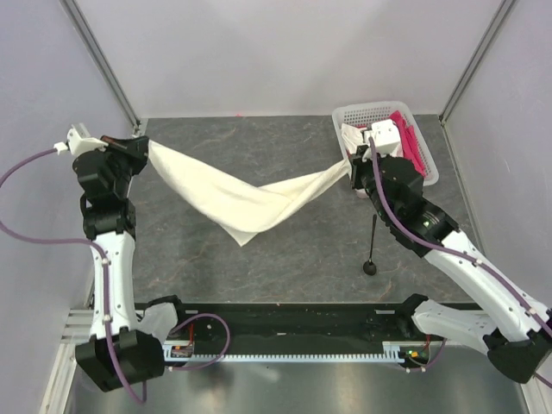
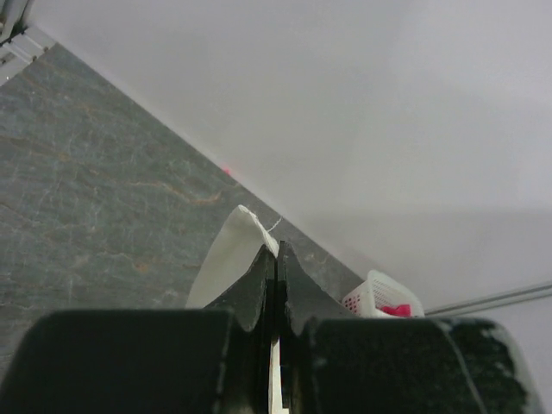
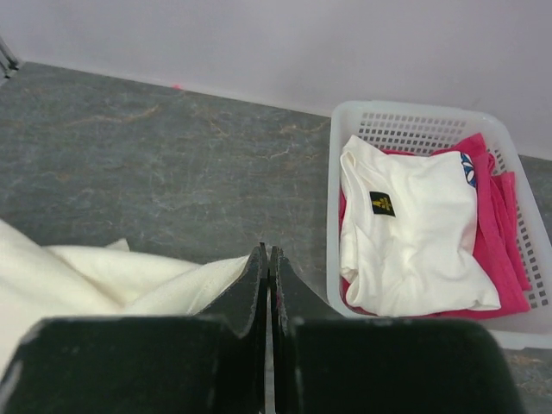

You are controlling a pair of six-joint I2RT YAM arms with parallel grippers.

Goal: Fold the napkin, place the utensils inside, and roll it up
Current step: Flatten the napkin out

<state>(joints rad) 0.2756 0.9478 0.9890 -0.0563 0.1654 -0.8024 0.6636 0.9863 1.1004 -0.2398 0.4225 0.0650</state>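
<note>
The cream-white napkin (image 1: 246, 203) is lifted off the table and stretched between both grippers, sagging in a V whose lowest tip is near the table's middle. My left gripper (image 1: 145, 148) is shut on one corner at the far left; in the left wrist view that corner (image 2: 248, 221) pokes out past the closed gripper (image 2: 276, 252). My right gripper (image 1: 352, 166) is shut on the opposite end, beside the basket. In the right wrist view the napkin (image 3: 129, 276) bunches to the left of the closed gripper (image 3: 268, 255). The black spoon (image 1: 373, 246) lies on the table under the right arm, bowl toward me.
A white plastic basket (image 1: 362, 114) stands at the far right corner, holding a white garment (image 3: 414, 224) with a small dark mark and a pink cloth (image 3: 507, 216). Grey walls and metal posts close in the table on three sides.
</note>
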